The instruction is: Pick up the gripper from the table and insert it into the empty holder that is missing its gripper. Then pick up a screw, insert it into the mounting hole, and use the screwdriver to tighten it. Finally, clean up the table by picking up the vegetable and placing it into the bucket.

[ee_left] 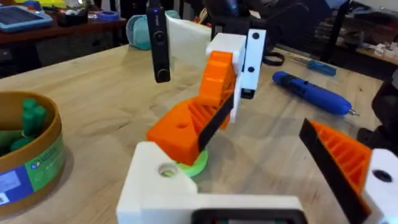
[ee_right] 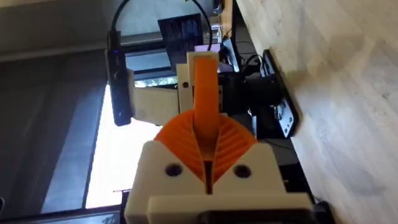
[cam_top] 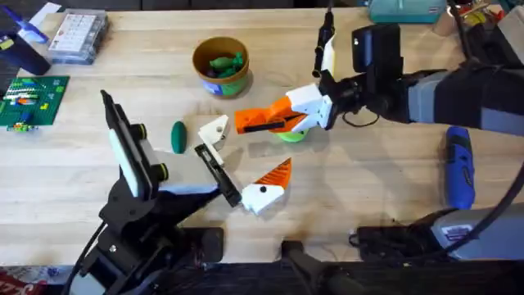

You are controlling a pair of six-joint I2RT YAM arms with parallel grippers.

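Nearest the bases, the left gripper (cam_top: 241,160) is seen spread wide open. One side carries a white-and-orange ribbed finger (cam_top: 270,184), the other is just a bare white holder (cam_top: 214,129) with a round hole in it.

Just left of that holder, the vegetable (cam_top: 178,137) is lying on the table (cam_top: 368,180). It's a small, smooth, dark green oval, not touched by anything.

A bit farther in, the right gripper (cam_top: 282,119) is reached across from the right, with its orange pads clamped on a loose finger (cam_top: 254,121). That's an orange ribbed wedge with a black strip along one edge. In the left wrist view the wedge (ee_left: 180,134) is held tilted, its low end over a bright green ring (ee_left: 194,163) and close to the bare holder. Whether they touch can't be told.

Off to the right, well apart, the screwdriver (cam_top: 458,166) is lying flat: thick, blue, darker at the tip.

Farthest back, the bucket (cam_top: 221,65) is standing upright. It's tan with a green lower band, and green pieces can be seen inside it.
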